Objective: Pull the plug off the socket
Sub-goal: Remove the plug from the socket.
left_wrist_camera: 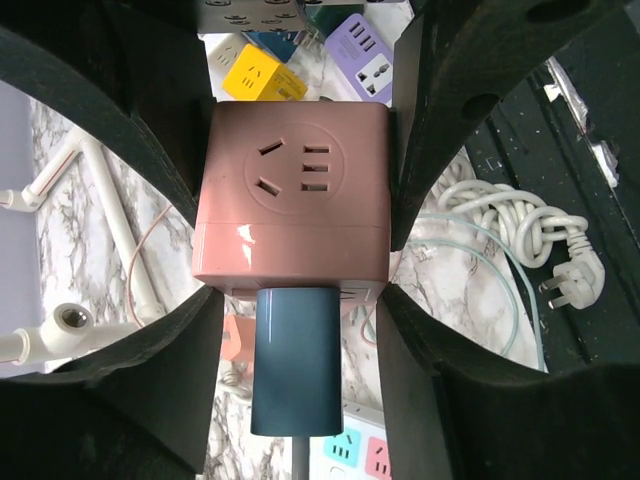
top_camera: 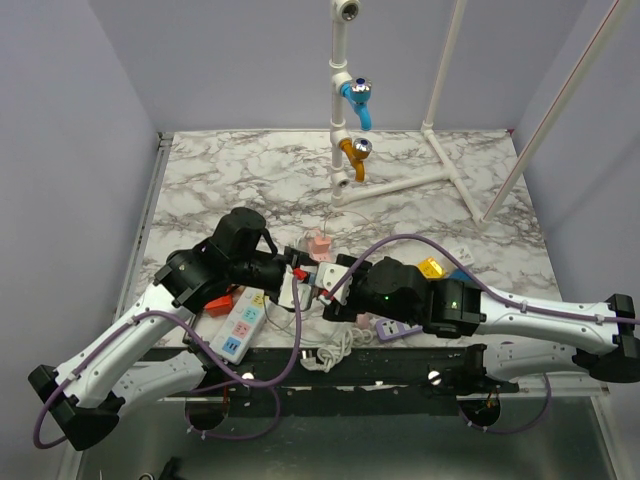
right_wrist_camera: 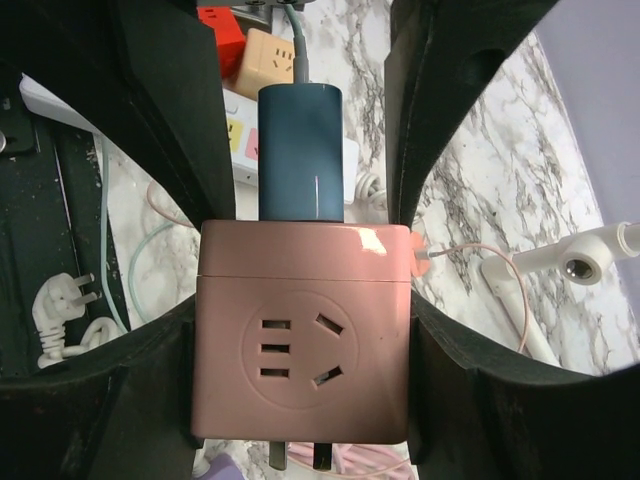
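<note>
1. Pinched between fingers of right gripper: pink socket cube (left_wrist_camera: 290,170), centre of left wrist view.
2. Seated in cube's face at 6 o'clock: dark teal plug (left_wrist_camera: 295,360).
3. Around plug from opposite side: left gripper; plug in right wrist view at 12 o'clock.
4. At 3 o'clock, left view: coiled white cable (left_wrist_camera: 500,215).

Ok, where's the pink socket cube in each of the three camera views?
Top external: pink socket cube at the centre of the picture, mid-table.
Left wrist: pink socket cube upper centre, dark blue plug sticking out below it.
Right wrist: pink socket cube lower centre, plug above it.
Shared landmark: white coiled cable, right in the left wrist view, lower left in the right wrist view.
</note>
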